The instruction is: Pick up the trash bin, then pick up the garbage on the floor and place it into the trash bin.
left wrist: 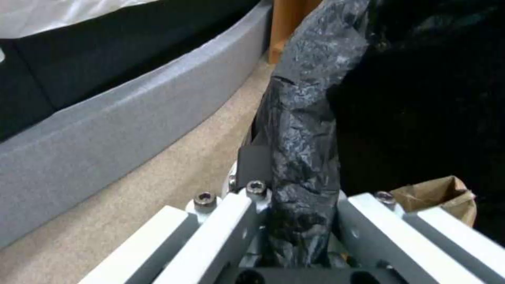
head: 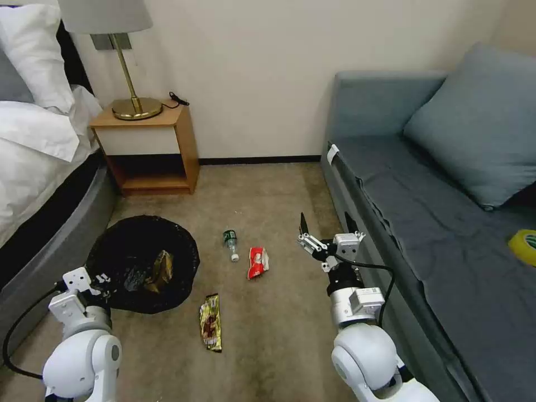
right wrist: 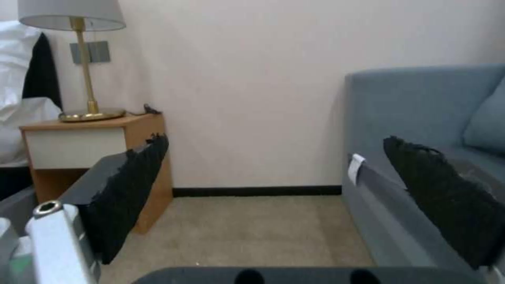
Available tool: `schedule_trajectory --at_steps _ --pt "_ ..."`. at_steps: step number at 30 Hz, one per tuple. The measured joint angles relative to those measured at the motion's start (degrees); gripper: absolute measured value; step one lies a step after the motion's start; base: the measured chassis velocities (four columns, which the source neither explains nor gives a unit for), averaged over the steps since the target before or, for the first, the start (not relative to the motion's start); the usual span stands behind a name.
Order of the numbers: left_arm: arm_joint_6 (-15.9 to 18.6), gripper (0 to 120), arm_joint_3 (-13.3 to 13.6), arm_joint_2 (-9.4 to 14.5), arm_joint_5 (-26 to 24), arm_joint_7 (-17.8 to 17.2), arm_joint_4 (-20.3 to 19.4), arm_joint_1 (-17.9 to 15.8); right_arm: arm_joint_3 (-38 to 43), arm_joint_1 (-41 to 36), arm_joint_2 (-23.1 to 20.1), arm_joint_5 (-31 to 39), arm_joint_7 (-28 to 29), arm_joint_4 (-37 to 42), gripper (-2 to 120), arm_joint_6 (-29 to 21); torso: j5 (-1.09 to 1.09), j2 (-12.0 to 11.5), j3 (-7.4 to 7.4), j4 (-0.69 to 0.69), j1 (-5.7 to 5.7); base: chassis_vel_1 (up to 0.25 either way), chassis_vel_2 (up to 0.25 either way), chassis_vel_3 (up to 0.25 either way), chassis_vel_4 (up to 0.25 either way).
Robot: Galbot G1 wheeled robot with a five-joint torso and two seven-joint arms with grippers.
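The trash bin (head: 142, 262), round and lined with a crinkly black bag, is at the left near the bed. My left gripper (head: 102, 278) is shut on its near rim; the left wrist view shows the black bag rim (left wrist: 302, 130) pinched in that gripper (left wrist: 297, 185). A crumpled brown paper packet (head: 160, 267) (left wrist: 439, 196) lies inside the bin. On the carpet lie a mini clear bottle (head: 230, 243), a red wrapper (head: 257, 262) and a yellow-dark wrapper (head: 211, 322). My right gripper (head: 328, 228) (right wrist: 287, 189) hangs open and holds nothing, to the right of the red wrapper, beside the sofa.
A bed (head: 39, 184) borders the left side. A wooden nightstand (head: 151, 148) with a brass lamp (head: 134, 106) stands at the back wall. The grey sofa (head: 435, 223) runs along the right, with a yellow tape roll (head: 525, 244) on its seat. Open carpet lies between them.
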Motion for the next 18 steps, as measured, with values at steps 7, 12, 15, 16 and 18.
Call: schedule_trajectory --at_steps 7,12,15,16,18 --pt "-0.05 2 -0.15 0.06 -0.02 -0.02 0.18 -0.31 -3.27 4.82 -0.38 5.87 -0.11 -2.37 100 -1.47 0.00 0.00 0.00 -0.01 0.00 -0.008 0.004 0.007 -0.006" --pt "-0.05 2 -0.23 0.17 -0.03 -0.04 0.22 -0.58 -9.46 14.30 -0.90 15.14 1.37 -8.50 100 -6.06 0.00 0.00 0.00 0.02 0.00 0.000 0.000 0.000 0.000" --pt "-0.05 2 -0.30 0.14 -0.03 -0.04 0.21 -0.58 -12.59 17.90 -0.80 20.24 2.13 -11.16 100 -9.08 -0.01 0.00 0.00 0.00 0.00 0.000 0.000 0.000 0.000" --pt "-0.05 2 -0.34 0.09 -0.03 -0.04 0.20 -0.52 -14.64 19.88 -0.62 22.73 2.79 -12.82 100 -10.69 0.00 0.00 0.00 0.00 0.00 0.000 0.000 0.000 0.000" --pt "-0.06 2 -0.49 -0.03 -0.02 -0.03 0.14 -0.32 -18.82 23.76 -0.04 25.95 3.73 -16.60 100 -12.83 -0.01 0.00 0.00 0.00 0.00 0.000 0.000 0.000 0.000"
